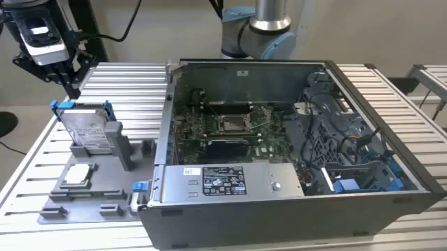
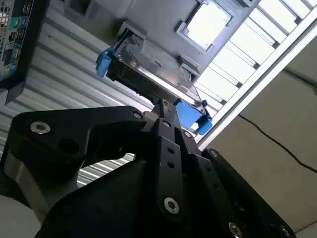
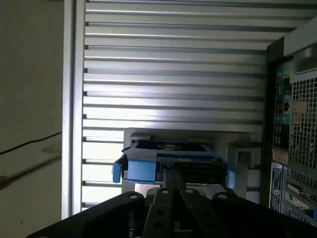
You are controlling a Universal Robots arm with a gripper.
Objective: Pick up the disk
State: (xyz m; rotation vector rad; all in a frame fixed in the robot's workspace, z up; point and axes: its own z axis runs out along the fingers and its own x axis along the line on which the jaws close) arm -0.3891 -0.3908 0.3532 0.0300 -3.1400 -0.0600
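In the exterior view the disk (image 1: 89,124) stands on edge in its grey stand (image 1: 117,140) at nine o'clock of the open computer case (image 1: 279,201) — top edge exposed, I reckon, for grasping — while my gripper (image 2: 165,105), jaws together and empty, hovers at its eleven o'clock.

Soft, even indoor light fills the exterior view. The ribbed metal tabletop (image 1: 125,89) looks pale, and the open computer case (image 1: 279,214) is shadowed inside. In both wrist views the tabletop's slats flare white with glare, while the black gripper (image 2: 162,105) shows as a dark, underexposed mass.
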